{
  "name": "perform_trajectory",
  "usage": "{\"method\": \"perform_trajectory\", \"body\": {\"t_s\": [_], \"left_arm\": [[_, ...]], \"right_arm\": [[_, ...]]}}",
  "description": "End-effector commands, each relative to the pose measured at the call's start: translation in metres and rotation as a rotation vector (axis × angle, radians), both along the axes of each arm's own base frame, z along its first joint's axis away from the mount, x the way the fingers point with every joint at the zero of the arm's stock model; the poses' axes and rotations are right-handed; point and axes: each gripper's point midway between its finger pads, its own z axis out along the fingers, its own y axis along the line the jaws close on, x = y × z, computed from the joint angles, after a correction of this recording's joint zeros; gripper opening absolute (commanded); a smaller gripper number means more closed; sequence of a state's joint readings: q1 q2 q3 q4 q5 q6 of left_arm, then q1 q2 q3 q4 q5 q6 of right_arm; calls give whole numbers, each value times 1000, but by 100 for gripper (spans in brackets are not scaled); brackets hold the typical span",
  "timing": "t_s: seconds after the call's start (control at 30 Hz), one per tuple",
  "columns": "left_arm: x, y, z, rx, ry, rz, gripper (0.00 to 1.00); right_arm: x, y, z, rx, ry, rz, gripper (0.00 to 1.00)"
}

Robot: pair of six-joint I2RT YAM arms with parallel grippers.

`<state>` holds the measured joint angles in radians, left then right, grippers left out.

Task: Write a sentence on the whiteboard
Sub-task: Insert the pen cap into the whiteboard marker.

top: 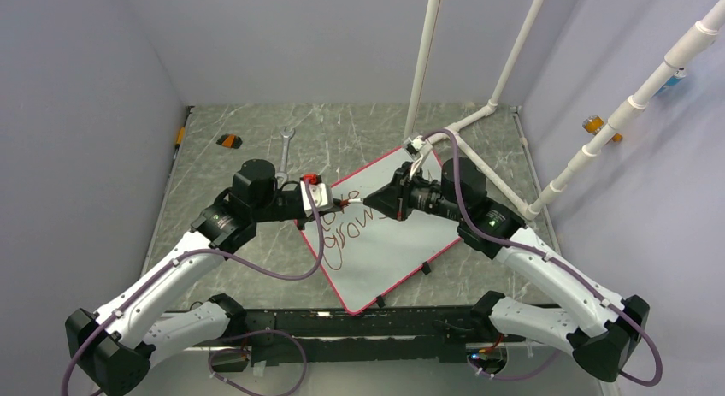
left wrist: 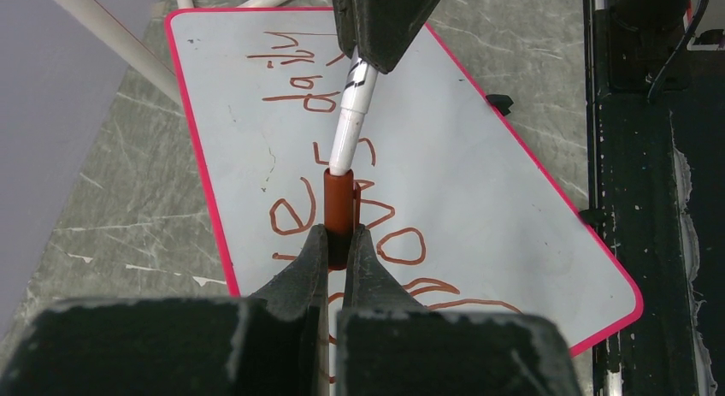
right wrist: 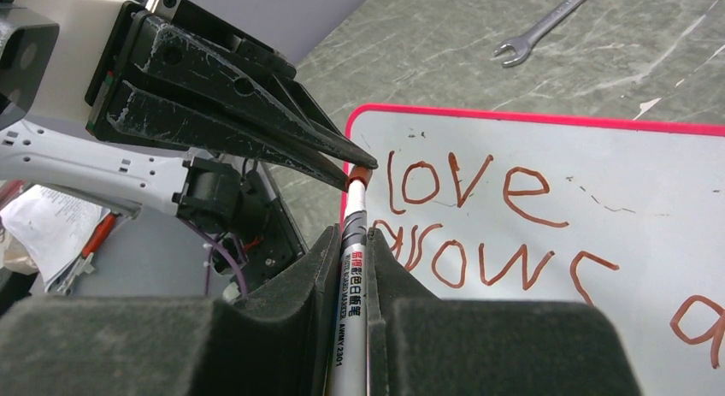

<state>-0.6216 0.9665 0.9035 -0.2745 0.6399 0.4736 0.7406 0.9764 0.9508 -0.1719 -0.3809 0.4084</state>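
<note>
1. While both arms meet over the middle, the left side of the table [top: 359,127] carries only bystanders: a small orange-and-black item [top: 228,140] and a wrench [top: 285,148], both well apart from the work.
2. The left gripper [left wrist: 339,242] is clenched on the red cap [left wrist: 339,199]. It pinches the cap's lower end, so the open mouth faces the other arm. I judge the cap is held above the board so the two arms can mate the parts in the air.
3. The marker [left wrist: 349,131] runs its white barrel straight into the cap, with the tip hidden inside. I cannot tell whether it is fully seated.
4. The right gripper [right wrist: 352,251] is closed on the marker's barrel, which lies lengthwise between the fingers — a sensible hold for a push along the axis.
5. The whiteboard [top: 402,251] lies flat on the table beneath both grippers, turned diagonally. The sentence [right wrist: 479,216] — "love grows daily" in red-brown cursive, in three lines — sits toward the left arm's end, and the rest of the board is blank.
6. Farther right, white pipes [top: 598,131] stand clear of the arms.
7. My read is that the writing looks finished and this is the capping step. A slight misalignment could cock the cap.
</note>
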Motion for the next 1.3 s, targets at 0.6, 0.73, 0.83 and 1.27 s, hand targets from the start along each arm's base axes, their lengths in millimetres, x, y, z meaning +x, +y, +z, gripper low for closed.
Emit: {"method": "perform_trajectory", "body": {"t_s": [0.6,0.73,0.83,1.27], "left_arm": [[-3,-8,21,-33,-49,-51,0],[-5,-9,21,-34,-50,-60,0],[-8,-10,21,-34,-50,-75,0],[-19,-12,23,-50,-47,-134,0]], "right_arm": [[20,16,12,-198,-61,1,0],[21,21,13,-239,-77,3,0],[19,26,12,-270,-89,20,0],[20,36,-1,-402,-173,108,0]]}}
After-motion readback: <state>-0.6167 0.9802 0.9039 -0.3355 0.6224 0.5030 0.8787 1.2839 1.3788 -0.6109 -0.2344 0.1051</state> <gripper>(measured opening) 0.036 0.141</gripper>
